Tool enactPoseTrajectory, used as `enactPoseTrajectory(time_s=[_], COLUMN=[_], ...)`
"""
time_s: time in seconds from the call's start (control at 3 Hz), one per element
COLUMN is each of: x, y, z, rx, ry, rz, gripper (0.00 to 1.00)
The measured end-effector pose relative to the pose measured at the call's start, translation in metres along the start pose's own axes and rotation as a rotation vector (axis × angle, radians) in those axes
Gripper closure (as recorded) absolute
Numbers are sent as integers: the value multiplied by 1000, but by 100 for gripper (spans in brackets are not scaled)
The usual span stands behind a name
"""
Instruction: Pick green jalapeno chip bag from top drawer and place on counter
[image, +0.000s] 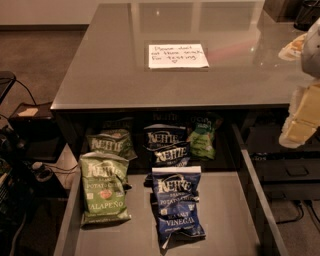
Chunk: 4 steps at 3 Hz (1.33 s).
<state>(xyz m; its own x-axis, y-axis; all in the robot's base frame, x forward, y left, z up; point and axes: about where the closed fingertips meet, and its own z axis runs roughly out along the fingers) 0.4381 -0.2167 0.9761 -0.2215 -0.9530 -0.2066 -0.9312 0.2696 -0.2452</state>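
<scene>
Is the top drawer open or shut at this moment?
Open: the top drawer is pulled out beneath the counter, the green jalapeno chip bag lying inside. The gripper hangs at the right edge.

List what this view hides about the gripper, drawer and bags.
- Gripper, camera view: at the right edge, blurred and cut by the frame.
- Top drawer: front end cut off by the bottom edge.
- Rear green bag: label lost in shadow under the counter.
- Darker Kettle bag: lower part hidden by the blue vinegar chip bag.
</scene>
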Motion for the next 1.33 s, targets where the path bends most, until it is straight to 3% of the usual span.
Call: enactPoseTrajectory(time_s=[0.33,0.67,1.33], x=[0,-12,-94], y=[0,14,66], z=[0,11,43], rx=[0,-28,-123], ry=[0,-66,-283], rz=[0,-2,-33], gripper=[0,0,0])
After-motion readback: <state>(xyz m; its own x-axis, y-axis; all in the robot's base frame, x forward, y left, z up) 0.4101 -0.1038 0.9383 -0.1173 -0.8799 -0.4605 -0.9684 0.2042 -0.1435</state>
